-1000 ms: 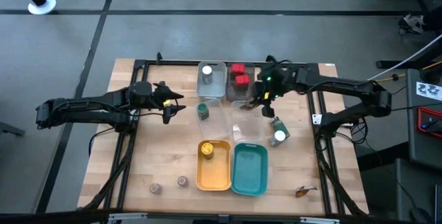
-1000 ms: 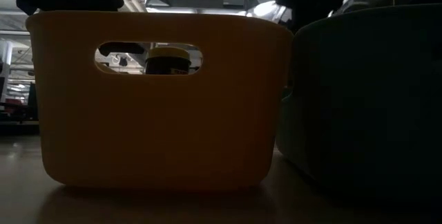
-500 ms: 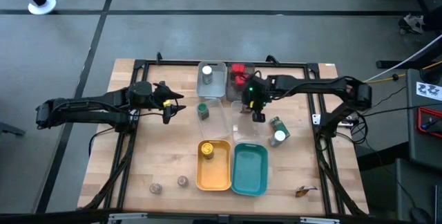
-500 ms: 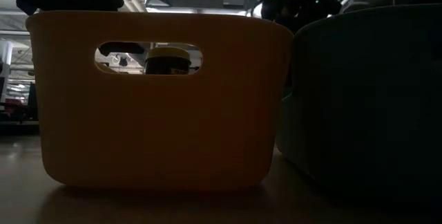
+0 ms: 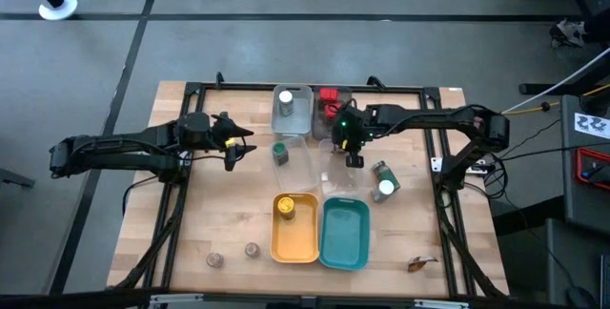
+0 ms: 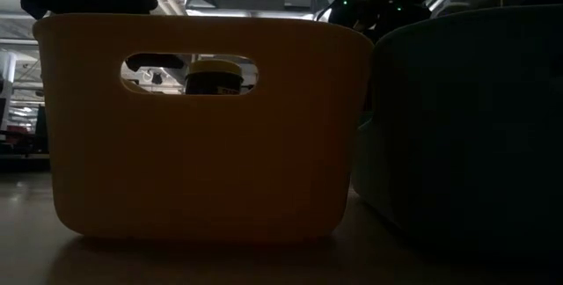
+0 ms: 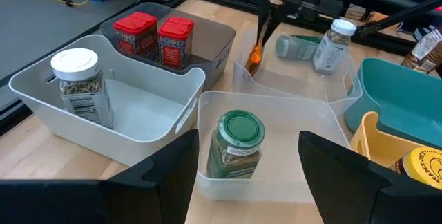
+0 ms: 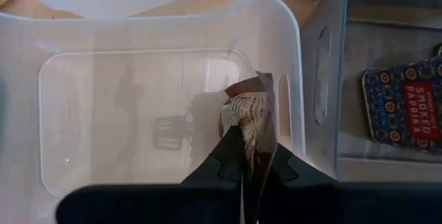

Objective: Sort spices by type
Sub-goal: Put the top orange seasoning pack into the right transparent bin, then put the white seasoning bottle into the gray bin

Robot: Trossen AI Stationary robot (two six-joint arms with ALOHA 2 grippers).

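Wooden table on a grey floor; six trays are grouped at centre. Right gripper is held over a clear tray, fingers pressed together on a small brown packet; beside it a grey tray holds two red tins. Left gripper hovers left of the trays, fingers spread, nothing held. A white-lidded jar stands in the far white tray; a green-lidded jar stands in a second clear tray. A yellow-lidded jar sits in the yellow tray; the teal tray is just right of it. Two jars are right of the trays, one lying down; two small brown jars sit near-left.
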